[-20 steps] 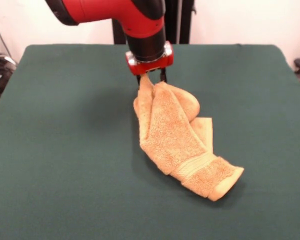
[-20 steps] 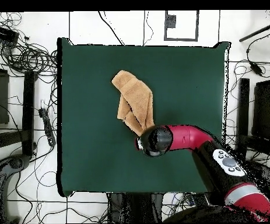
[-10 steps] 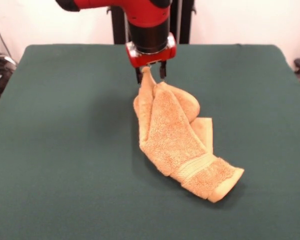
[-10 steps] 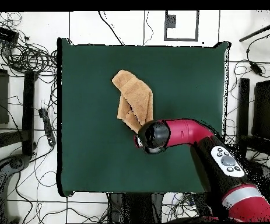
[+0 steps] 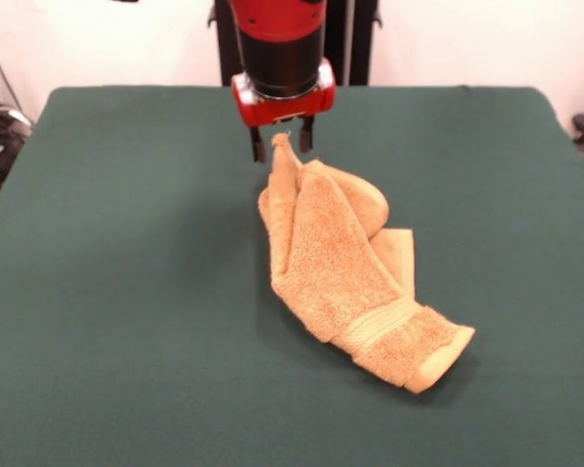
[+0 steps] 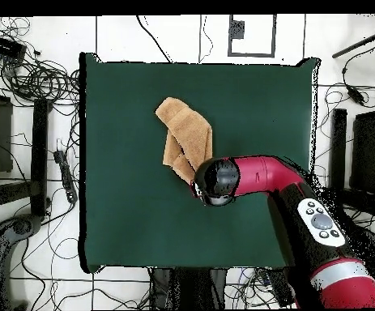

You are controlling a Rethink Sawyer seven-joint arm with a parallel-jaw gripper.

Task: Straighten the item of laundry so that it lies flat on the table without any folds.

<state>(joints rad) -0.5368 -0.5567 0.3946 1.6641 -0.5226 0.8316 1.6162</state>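
One towel (image 5: 343, 263) (folded), one hand (image 5: 280, 146)

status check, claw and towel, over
Claw open, astride towel's raised tip. Towel bunched and folded on table. Nothing in the way.

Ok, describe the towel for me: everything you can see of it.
The towel is golden-orange terry cloth, folded over itself in several layers rather than flat. A woven band crosses it near its near end, which lies lowest in the front view. It rests on the dark green table, about midway across. Its far corner stands up in a small peak between the fingers of the open tool, which looks just clear of the cloth. No care tag shows. In the overhead view the arm's head covers that end.
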